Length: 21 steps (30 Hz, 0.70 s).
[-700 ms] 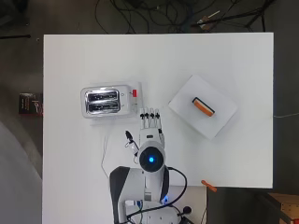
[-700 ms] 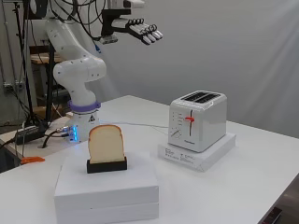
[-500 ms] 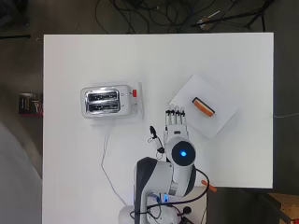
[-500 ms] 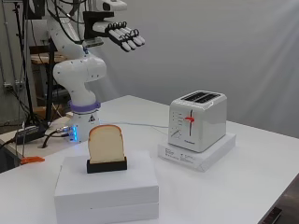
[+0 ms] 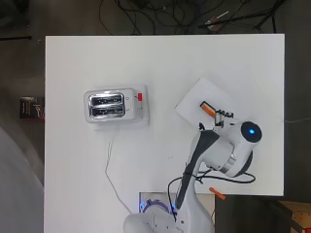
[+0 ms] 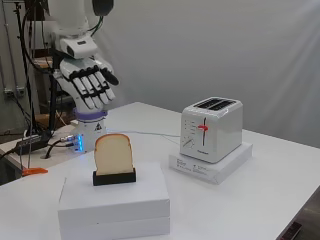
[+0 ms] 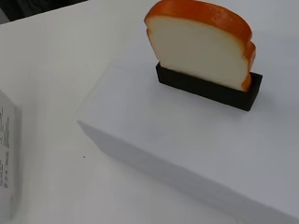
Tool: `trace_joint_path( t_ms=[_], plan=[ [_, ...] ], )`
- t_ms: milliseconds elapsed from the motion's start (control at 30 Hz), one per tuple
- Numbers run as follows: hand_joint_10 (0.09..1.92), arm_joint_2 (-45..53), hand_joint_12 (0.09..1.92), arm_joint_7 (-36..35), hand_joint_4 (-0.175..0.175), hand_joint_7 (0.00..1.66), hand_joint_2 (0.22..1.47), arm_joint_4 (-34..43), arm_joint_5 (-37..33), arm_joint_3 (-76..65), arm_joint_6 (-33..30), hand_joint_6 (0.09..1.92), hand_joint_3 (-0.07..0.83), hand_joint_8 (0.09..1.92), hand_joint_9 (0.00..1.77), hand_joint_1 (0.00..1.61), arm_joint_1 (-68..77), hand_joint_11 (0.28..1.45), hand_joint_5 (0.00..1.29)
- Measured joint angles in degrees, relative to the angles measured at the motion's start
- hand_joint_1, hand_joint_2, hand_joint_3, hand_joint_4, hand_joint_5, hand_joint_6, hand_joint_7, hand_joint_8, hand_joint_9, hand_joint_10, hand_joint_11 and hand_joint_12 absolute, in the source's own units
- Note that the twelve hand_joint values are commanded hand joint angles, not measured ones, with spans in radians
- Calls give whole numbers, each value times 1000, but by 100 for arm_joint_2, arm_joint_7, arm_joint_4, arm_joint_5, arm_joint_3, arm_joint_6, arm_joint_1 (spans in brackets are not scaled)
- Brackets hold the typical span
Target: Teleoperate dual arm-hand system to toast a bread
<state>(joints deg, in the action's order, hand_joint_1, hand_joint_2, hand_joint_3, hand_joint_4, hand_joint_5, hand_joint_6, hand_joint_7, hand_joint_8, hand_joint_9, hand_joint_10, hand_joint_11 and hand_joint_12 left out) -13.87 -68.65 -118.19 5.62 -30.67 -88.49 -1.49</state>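
Bread slice (image 6: 113,154): pale face, orange-brown crust, upright in black holder (image 6: 114,177) on white box (image 6: 115,200). Toaster (image 6: 211,129): white, two empty top slots, red lever, on low white base (image 6: 210,162), well apart from bread.

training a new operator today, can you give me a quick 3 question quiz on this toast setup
1. True or false: the bread slice stands upright in a black holder.
2. What carries the holder: A the bare table, B a white box, C the toaster?
3. What is the hand holding?

Key
1. True; the wrist view shows the slice seated in the holder.
2. B; the white box lies on the table, apart from the toaster.
3. Nothing; its fingers are straight, and it hangs in the air above and behind the slice in the side view.
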Motion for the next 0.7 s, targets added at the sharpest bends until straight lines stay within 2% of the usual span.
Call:
trace_joint_path(
  t_ms=[167, 267, 533, 600, 700],
  plan=[
    [87, -321, 87, 371, -143, 411, 1242, 300, 391, -1126, 110, 87, -3, 87, 520, 187, 591, 432, 243],
    [87, -785, 87, 681, -146, 412, 1230, 505, 819, -2336, 191, 87, -6, 87, 500, 215, 2035, 423, 236],
    [87, -1973, 87, 1467, -146, 397, 1214, 1009, 1931, -5498, 348, 87, -7, 87, 452, 287, 6993, 408, 227],
    [87, -2102, 87, 1572, -137, 387, 1204, 1039, 2086, -5938, 337, 87, -9, 87, 434, 296, 7781, 404, 233],
    [87, -2171, 87, 1665, -130, 369, 1191, 1028, 2209, -6280, 294, 87, -10, 87, 413, 296, 8209, 402, 233]
  ],
)
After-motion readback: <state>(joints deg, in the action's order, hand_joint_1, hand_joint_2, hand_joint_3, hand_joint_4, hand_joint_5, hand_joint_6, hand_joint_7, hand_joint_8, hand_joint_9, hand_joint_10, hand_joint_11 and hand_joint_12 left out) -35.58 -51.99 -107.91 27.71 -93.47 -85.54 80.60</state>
